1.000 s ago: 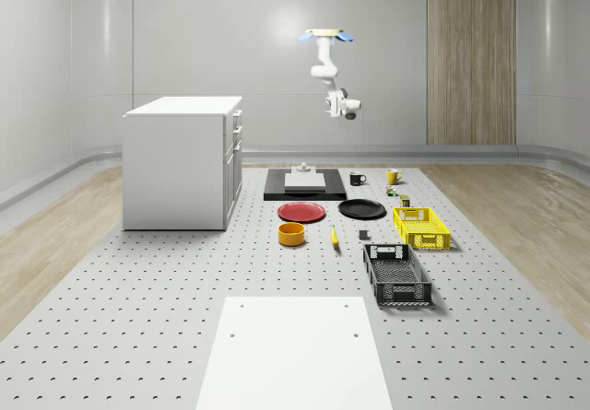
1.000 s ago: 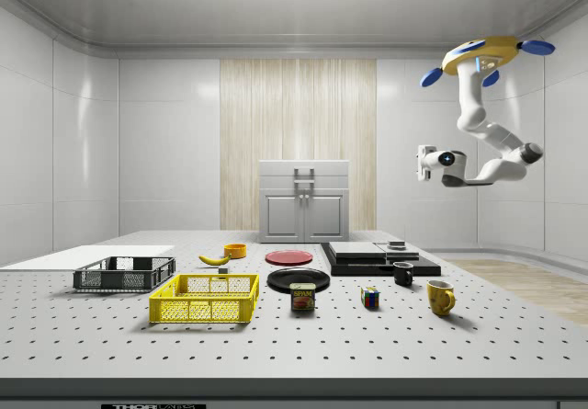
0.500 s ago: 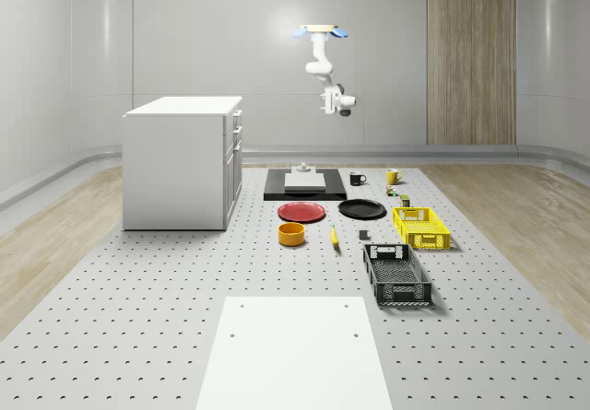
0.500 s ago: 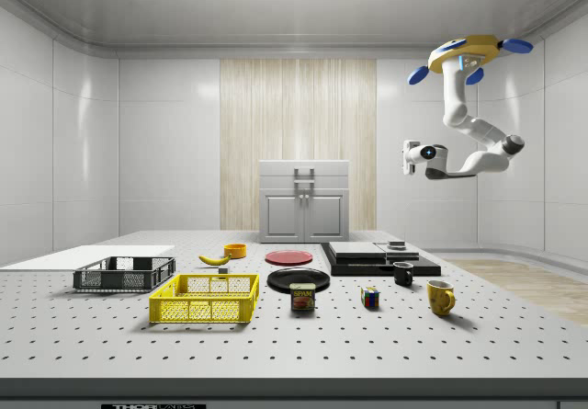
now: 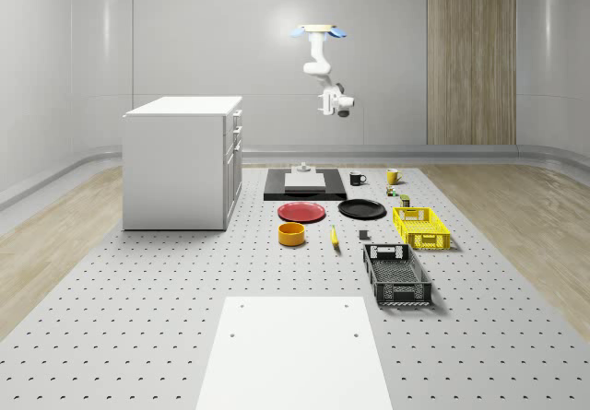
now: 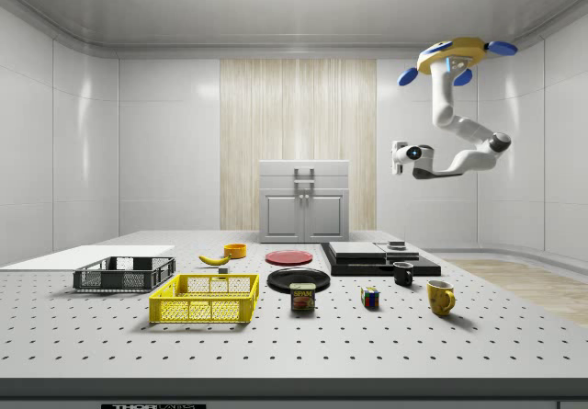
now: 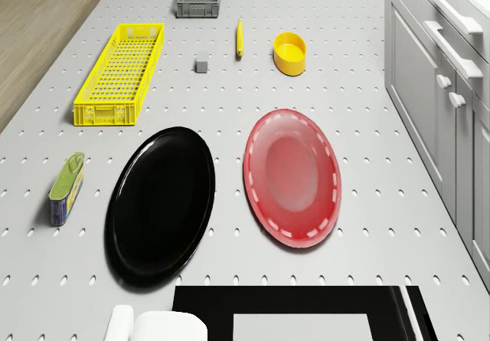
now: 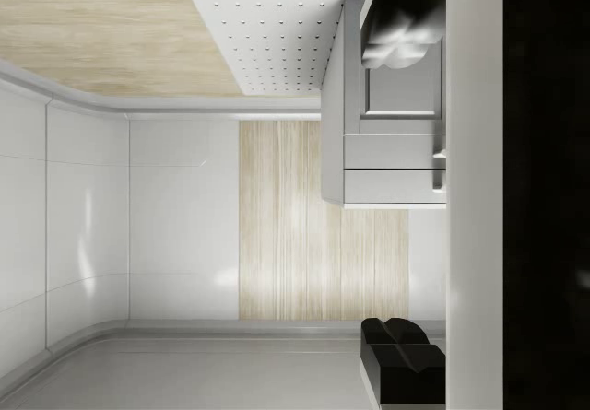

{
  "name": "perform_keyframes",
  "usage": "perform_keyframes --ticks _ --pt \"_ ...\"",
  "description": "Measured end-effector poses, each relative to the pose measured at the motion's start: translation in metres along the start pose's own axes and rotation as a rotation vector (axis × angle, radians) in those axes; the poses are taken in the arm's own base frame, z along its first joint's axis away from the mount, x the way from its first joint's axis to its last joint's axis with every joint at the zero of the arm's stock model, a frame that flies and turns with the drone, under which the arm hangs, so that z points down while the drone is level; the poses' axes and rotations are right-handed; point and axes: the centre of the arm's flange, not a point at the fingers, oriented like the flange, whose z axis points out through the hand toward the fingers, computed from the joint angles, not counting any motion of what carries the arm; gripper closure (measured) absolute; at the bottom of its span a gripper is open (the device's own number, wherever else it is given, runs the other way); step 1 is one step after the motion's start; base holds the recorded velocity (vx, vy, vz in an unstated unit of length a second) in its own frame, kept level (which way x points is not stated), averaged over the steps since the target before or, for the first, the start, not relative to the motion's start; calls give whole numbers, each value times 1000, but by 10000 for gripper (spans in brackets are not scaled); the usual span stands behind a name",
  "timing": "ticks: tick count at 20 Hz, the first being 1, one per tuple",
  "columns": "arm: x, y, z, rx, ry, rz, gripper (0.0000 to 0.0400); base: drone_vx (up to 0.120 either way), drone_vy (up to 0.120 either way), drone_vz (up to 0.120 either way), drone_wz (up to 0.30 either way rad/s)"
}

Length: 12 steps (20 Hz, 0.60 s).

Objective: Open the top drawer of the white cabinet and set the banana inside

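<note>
Side view, yellow-bodied blue-rotor drone (image 6: 452,57) hovering high beyond glossy black slab (image 6: 378,258), white two-finger gripper (image 6: 397,158) grip unreadable, curved yellow banana (image 6: 214,259) on perforated table (image 6: 294,335), boxy white cabinet (image 6: 303,201) shut.

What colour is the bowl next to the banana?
Yellow-orange. The bowl shows best in the drone view, apart from the banana.

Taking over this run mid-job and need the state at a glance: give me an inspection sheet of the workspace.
Surface: grey perforated table, white panel at its near end.
Job's things: white cabinet, drawers shut; yellow banana on the table beside the orange bowl.
Clutter: red plate, black plate, yellow crate, dark crate, mugs, tin, black platform.
Grippers: gripper high in the air, holding nothing; drone hovers above the black platform end.
Cables: nothing seen.
Surroundings: grey walls, wood panel.
</note>
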Motion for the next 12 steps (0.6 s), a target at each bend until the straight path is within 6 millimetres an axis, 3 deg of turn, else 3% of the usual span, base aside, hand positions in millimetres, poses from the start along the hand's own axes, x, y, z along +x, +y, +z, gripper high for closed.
perform_keyframes --ticks 12 --pt "0 0 0 0 0 0 0 120 -120 0 0"
